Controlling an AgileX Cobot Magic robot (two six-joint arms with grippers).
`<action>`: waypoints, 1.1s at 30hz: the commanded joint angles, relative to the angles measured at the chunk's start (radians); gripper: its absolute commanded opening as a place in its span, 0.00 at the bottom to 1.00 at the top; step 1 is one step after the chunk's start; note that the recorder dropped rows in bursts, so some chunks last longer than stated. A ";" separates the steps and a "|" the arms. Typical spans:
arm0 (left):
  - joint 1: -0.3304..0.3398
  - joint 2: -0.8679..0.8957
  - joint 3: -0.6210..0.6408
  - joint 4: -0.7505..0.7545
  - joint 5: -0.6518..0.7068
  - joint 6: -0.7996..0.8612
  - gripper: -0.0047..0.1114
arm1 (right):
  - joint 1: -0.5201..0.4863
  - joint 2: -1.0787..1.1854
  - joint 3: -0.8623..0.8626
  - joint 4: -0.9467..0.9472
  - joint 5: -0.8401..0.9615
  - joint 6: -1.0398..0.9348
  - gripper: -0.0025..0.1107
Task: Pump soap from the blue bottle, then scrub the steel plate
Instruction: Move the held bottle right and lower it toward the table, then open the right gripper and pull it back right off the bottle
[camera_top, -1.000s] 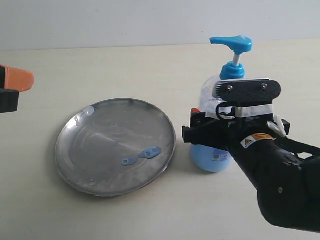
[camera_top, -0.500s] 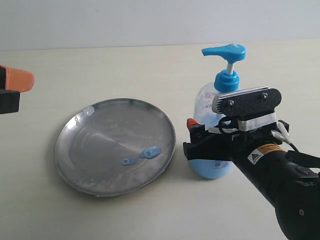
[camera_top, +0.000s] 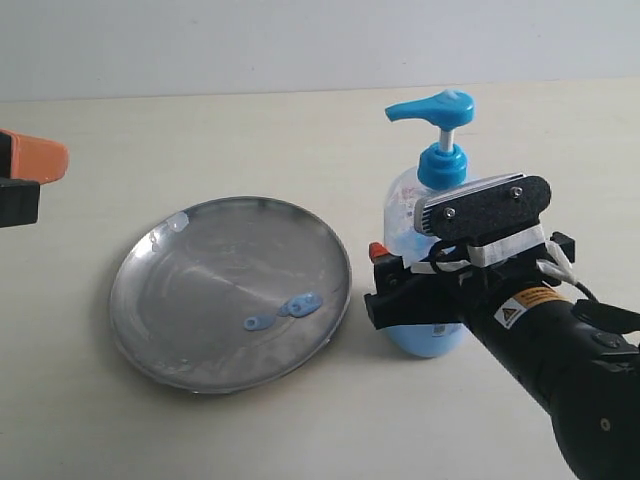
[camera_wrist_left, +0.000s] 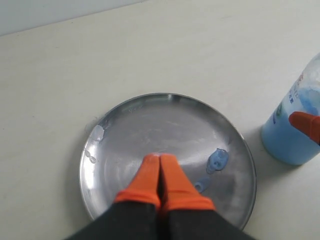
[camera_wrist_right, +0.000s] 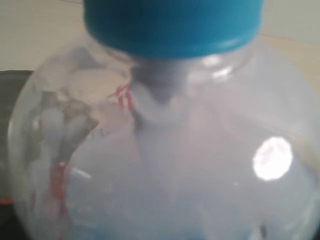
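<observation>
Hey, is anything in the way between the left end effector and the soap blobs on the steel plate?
Nothing visible. The left end effector has a clear line to the soap blobs on the plate; the bottle stands outside the rim, off to the side.

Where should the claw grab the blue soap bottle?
Grip the blue bottle around its wide round belly, below the collar, coming in level from the side away from the steel plate. The belly gives two broad curved walls to squeeze, the pump head on top must stay free for pressing, and the plate crowds the other side.
</observation>
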 joint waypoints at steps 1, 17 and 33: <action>0.003 -0.005 0.003 -0.002 -0.013 -0.007 0.04 | 0.002 -0.013 0.000 -0.013 -0.055 -0.018 0.87; 0.003 -0.005 0.003 -0.001 -0.011 -0.007 0.04 | 0.002 -0.068 0.000 0.036 -0.074 -0.014 0.88; 0.001 -0.005 0.003 -0.008 -0.011 -0.007 0.04 | 0.002 -0.324 0.000 0.026 0.085 -0.136 0.88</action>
